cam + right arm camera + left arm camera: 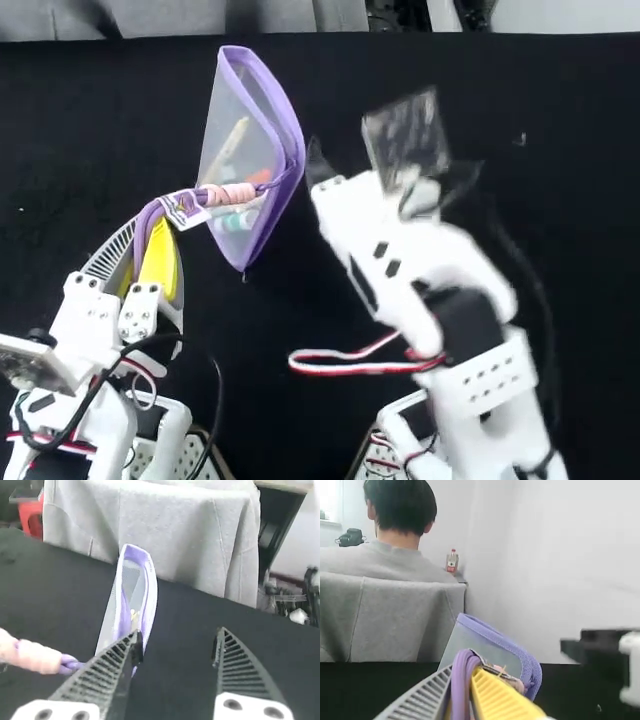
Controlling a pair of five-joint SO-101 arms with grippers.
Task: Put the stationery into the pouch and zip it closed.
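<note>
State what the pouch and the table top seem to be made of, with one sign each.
Pouch: likely translucent plastic with purple fabric edging; stationery shows through. Table: probably matte black cloth or mat; no glare shows.

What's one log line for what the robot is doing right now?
left gripper: shut on pouch, held upright | right gripper: open, beside pouch | stationery: inside pouch

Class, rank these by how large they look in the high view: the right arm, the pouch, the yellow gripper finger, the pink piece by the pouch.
1. right arm (nearest the camera, so flattered)
2. pouch
3. yellow gripper finger
4. pink piece
</note>
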